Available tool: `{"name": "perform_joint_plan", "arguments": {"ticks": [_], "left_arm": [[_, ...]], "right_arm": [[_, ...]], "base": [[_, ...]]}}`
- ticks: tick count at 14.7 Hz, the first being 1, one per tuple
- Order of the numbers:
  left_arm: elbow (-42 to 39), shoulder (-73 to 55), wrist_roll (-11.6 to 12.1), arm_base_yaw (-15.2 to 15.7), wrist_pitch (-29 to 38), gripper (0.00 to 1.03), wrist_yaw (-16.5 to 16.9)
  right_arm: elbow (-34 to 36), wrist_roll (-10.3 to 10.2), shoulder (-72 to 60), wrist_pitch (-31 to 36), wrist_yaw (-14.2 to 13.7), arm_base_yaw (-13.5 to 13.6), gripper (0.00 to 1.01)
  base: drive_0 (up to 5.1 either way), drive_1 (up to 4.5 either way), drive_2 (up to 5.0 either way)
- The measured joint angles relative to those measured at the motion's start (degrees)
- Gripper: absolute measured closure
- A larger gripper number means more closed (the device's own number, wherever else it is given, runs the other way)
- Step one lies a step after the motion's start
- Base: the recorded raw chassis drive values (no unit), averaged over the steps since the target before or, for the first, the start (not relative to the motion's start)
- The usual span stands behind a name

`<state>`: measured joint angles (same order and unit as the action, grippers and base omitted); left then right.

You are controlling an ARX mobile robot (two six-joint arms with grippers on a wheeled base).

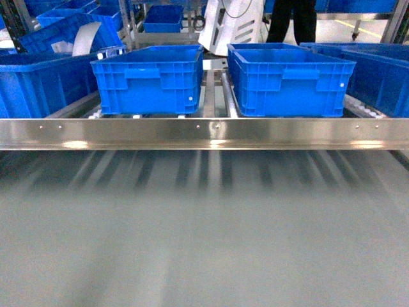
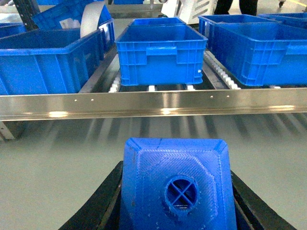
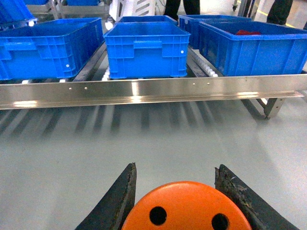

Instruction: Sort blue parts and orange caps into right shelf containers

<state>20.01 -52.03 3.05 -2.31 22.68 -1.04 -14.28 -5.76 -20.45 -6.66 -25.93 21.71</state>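
Head view: we are counting four blue crates along the front of the roller shelf. One is sitting left of centre (image 1: 148, 79), one right of centre (image 1: 287, 82), and one is being cut off at each edge of the frame. A steel rail (image 1: 204, 133) is running across in front of them, with grey floor (image 1: 204, 243) below. Neither claw is appearing in this view.

Left wrist view: we are seeing one blue block (image 2: 178, 187) with a round hole in its top face. The left claw (image 2: 176, 201) is gripping it, the two dark fingers (image 2: 103, 201) pressing against its sides. Three crates are facing us beyond the rail.

Right wrist view: we are seeing one orange cap (image 3: 186, 211) with two small holes showing in its flat top. The right claw (image 3: 184, 203) is clamping it, a dark finger (image 3: 117, 199) touching each side. Three crates are standing on the shelf ahead.
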Motion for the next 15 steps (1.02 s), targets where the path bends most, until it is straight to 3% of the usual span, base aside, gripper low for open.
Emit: {"name": "perform_joint_plan", "arguments": {"ticks": [9,15], "left_arm": [[0.0,-0.1,0.0,0.0,-0.1,0.59,0.0],[0.0,0.0,0.0,0.1,0.0,0.59,-0.1]], "right_arm": [[0.0,0.0,0.0,-0.1,0.0,0.0,0.59],[0.0,0.0,0.0,0.0,0.0,0.0,0.59]], "base": [[0.0,0.00,0.0],[3.2,1.22,-4.8]]}}
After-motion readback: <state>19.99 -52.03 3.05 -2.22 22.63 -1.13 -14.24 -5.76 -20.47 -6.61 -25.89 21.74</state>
